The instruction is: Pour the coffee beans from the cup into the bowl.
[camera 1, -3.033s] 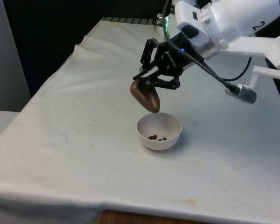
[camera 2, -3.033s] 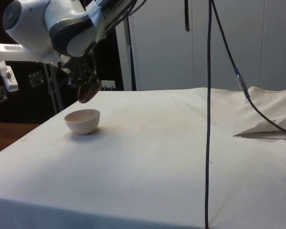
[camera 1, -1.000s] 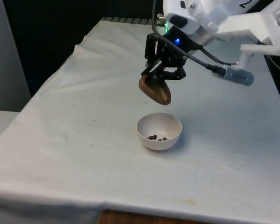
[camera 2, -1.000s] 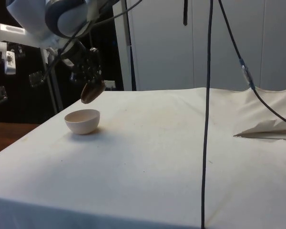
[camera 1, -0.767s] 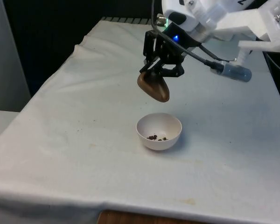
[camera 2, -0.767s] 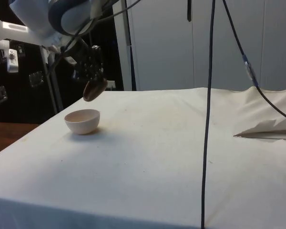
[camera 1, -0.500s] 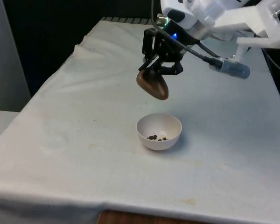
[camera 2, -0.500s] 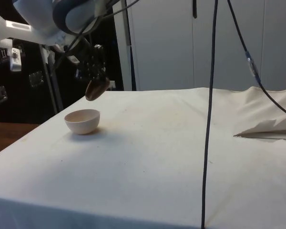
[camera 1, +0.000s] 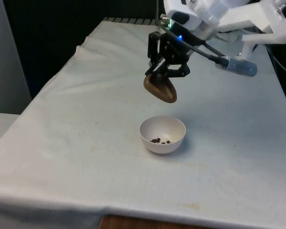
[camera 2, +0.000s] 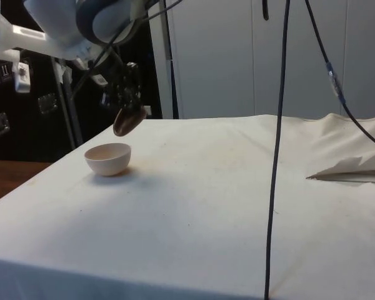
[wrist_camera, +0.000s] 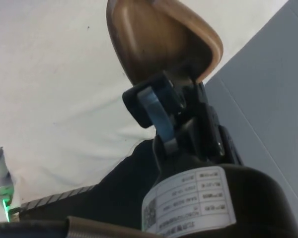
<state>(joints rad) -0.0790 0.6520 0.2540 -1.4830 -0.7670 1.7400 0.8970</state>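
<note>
A brown cup (camera 1: 160,88) hangs tilted in the air, its mouth turned away from the front view. My gripper (camera 1: 165,72) is shut on the cup's rim. Below and a little nearer the camera stands a white bowl (camera 1: 162,135) with a few coffee beans (camera 1: 160,140) at its bottom. In the side view the cup (camera 2: 129,120) floats above and just beyond the bowl (camera 2: 108,159). The wrist view looks into the cup (wrist_camera: 159,42), whose inside is bare, with one finger (wrist_camera: 156,106) clamped over its edge.
White cloth (camera 1: 86,143) covers the table, with a raised fold (camera 2: 350,165) at the side view's right. A black cable (camera 2: 276,144) hangs down through the side view. The table's front edge (camera 1: 133,212) lies well in front of the bowl.
The gripper has moved the tilted cup away from the bowl toward the robot, then drifted slightly to the front view's right. The beans stay in the bowl.
</note>
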